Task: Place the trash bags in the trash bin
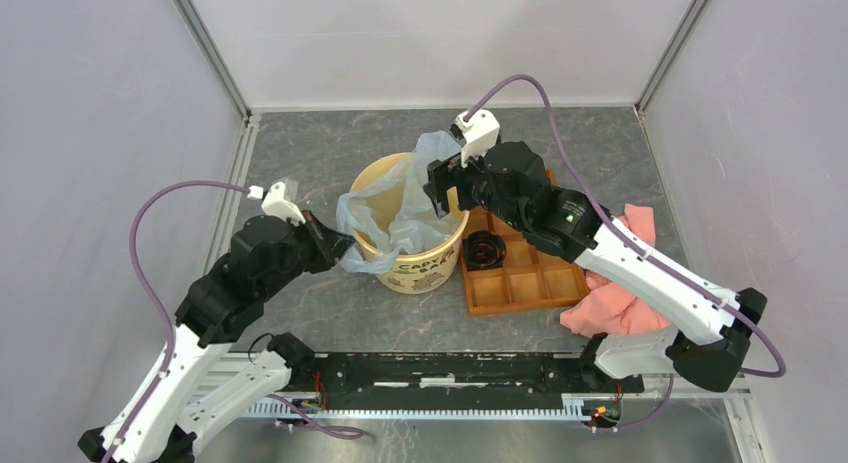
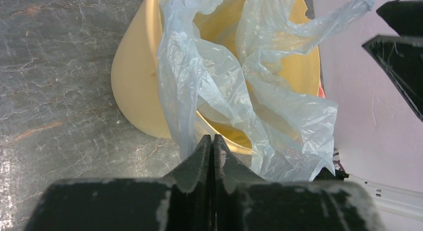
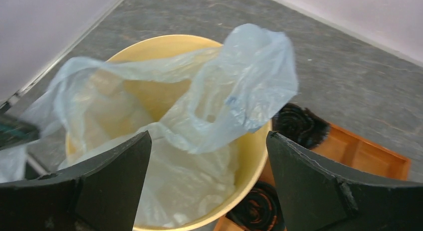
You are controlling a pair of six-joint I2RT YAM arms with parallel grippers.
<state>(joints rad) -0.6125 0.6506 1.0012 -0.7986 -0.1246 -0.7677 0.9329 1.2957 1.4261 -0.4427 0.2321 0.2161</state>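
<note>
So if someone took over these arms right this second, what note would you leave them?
Left gripper: shut and empty, beside an edge of the trash bag that hangs outside the trash bin on the left arm's side.
Right gripper: open above the far rim, with a bag handle sticking up between its fingers, not gripped.
Done: most of the bag sits inside the bin.
To do: tuck in the draped edge and the raised handle, then release.
</note>
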